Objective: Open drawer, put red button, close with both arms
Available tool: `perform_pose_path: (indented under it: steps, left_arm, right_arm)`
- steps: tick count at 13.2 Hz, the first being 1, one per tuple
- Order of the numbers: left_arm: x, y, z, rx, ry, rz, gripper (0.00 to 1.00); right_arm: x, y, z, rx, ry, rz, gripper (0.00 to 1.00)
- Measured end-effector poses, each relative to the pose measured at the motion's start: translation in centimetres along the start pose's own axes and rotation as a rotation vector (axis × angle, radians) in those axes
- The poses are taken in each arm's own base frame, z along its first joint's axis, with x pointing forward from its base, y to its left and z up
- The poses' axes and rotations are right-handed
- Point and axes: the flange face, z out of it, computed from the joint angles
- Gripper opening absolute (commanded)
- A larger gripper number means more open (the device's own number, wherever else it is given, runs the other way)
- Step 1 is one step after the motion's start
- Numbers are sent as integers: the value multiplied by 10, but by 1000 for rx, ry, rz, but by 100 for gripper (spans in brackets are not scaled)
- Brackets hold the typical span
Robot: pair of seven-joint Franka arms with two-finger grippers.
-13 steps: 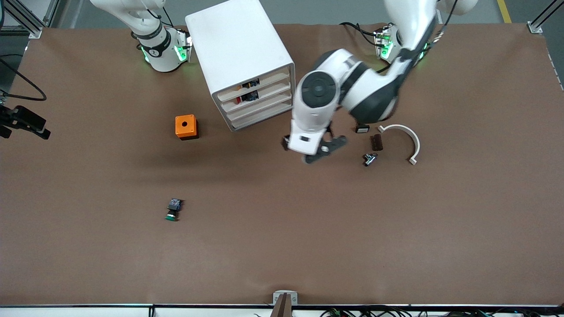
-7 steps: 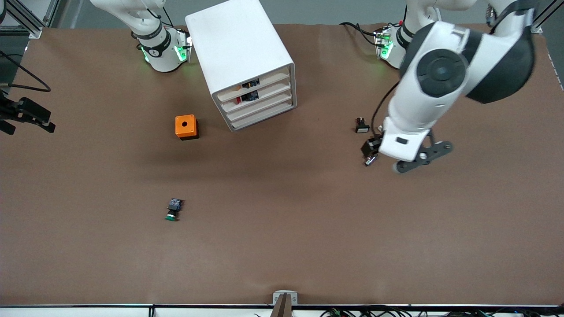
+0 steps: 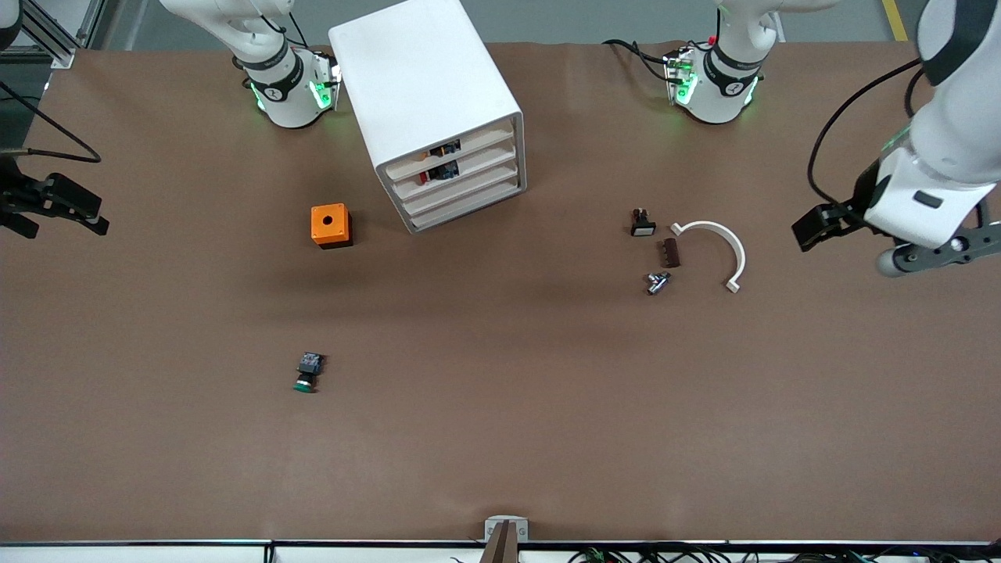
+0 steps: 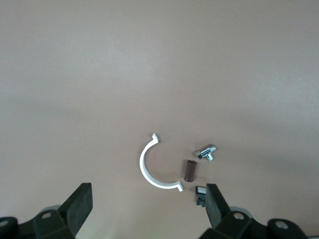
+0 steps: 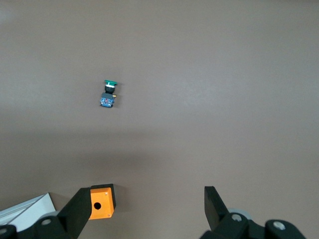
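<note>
Left gripper (image 4: 147, 206) hangs open over the left arm's end of the bench (image 3: 547, 438); right gripper (image 5: 147, 206), also open, hangs over the other end. The drawer (image 3: 477, 162) lies between them, pushed in, with what seems the red button (image 3: 425, 177) inside, so neither arm is clearly nearer
</note>
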Motion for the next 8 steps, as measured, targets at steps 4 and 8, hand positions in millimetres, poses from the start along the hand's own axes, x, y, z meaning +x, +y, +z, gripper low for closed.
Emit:
perform_pose_path:
  steps: [4,8]
  left_arm:
    - [-7,-46,-16,-58,0,58,100]
    - [-40,-70,-15,-85,-21,36,100]
  right_arm:
    - [0,-2,1,1,-6,10,100]
    - [-1,-1,-1,0,-5,13,100]
